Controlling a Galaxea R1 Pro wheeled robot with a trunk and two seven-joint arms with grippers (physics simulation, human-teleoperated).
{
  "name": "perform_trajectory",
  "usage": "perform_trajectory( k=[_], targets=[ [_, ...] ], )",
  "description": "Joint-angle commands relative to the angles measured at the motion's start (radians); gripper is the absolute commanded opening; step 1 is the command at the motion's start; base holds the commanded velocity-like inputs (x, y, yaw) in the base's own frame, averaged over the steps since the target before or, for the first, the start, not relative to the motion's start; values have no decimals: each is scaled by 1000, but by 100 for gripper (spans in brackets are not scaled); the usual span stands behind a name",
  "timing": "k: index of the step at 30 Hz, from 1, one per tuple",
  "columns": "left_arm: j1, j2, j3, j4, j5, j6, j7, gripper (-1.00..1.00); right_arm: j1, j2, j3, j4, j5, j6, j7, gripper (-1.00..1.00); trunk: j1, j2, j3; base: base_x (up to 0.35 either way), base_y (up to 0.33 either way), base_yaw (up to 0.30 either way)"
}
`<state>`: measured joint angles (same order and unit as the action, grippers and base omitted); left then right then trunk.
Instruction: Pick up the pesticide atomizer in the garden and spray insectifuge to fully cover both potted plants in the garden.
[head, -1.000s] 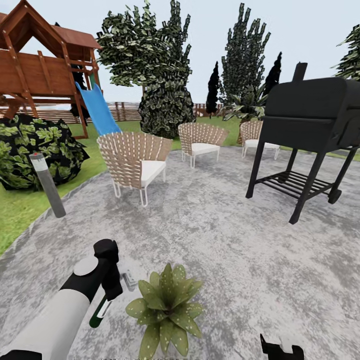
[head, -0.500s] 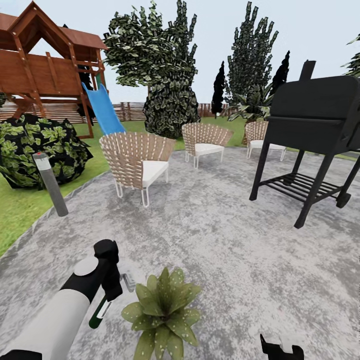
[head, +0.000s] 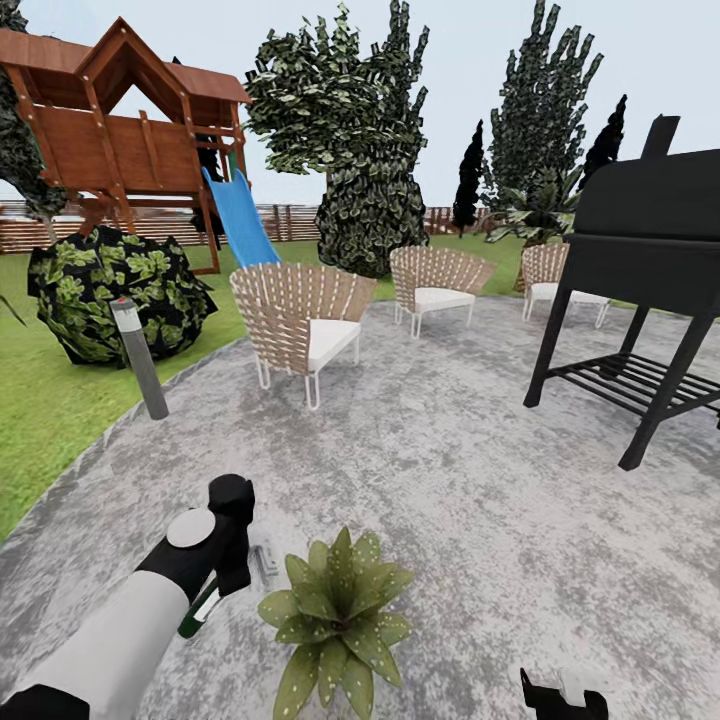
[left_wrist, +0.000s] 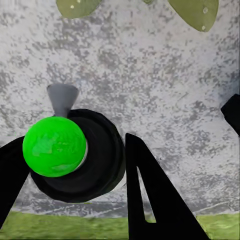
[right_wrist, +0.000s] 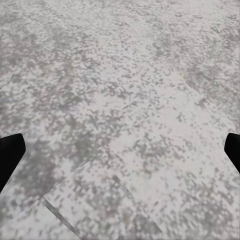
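1. Your left gripper (head: 225, 560) hangs low over the stone patio (head: 480, 480), clamped on the pesticide atomizer (head: 197, 613).
2. A potted plant (head: 338, 612) sits just beside that bottle, on its right.
3. Your right gripper (head: 563, 695) peeks in at the bottom edge; its jaw state is unreadable.
4. Ahead: three wicker chairs (head: 300, 322), a black grill (head: 650, 270) on the right, and a lamp post (head: 140, 358) at the lawn (head: 50, 420) edge.

The whole head view has been swung leftward, so the chairs (head: 300, 325), grill (head: 640, 270) and playhouse (head: 130, 130) are shifted right in it. The left gripper (head: 235, 560) with the atomizer (head: 200, 612) has been raised slightly beside the plant (head: 340, 615).
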<state>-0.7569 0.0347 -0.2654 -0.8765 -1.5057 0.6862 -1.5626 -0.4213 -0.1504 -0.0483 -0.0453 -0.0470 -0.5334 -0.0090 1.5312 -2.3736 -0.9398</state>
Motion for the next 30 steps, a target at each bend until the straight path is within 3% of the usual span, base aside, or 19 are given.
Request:
perform_trajectory(
  k=[1,3,5,7,18,30],
  targets=[
    [-14,1,-8,-2,-21,10,-8,-100,-1,0,-4,1,-3,-4,3,100,0,0,-1,0,0,13],
    [-24,0,-12,-2,-52,9,-8,-100,-1,0,-4,1,-3,-4,3,100,0,0,-1,0,0,6],
    [-30,-19,-13,-2,-99,8,-8,-100,-1,0,-4,2,-2,-4,3,100,0,0,-1,0,0,1],
    [-33,-30,-13,-2,-113,7,-8,-100,-1,-1,-4,2,-2,-4,3,100,0,0,-1,0,0,0],
    [-35,-34,-12,8,-122,9,-8,-100,-1,0,-4,1,-2,-4,3,100,0,0,-1,0,0,21],
    [-36,-36,-12,6,-123,10,-8,-100,-1,0,-4,1,-2,-4,3,100,0,0,0,0,-224,266]
  ],
)
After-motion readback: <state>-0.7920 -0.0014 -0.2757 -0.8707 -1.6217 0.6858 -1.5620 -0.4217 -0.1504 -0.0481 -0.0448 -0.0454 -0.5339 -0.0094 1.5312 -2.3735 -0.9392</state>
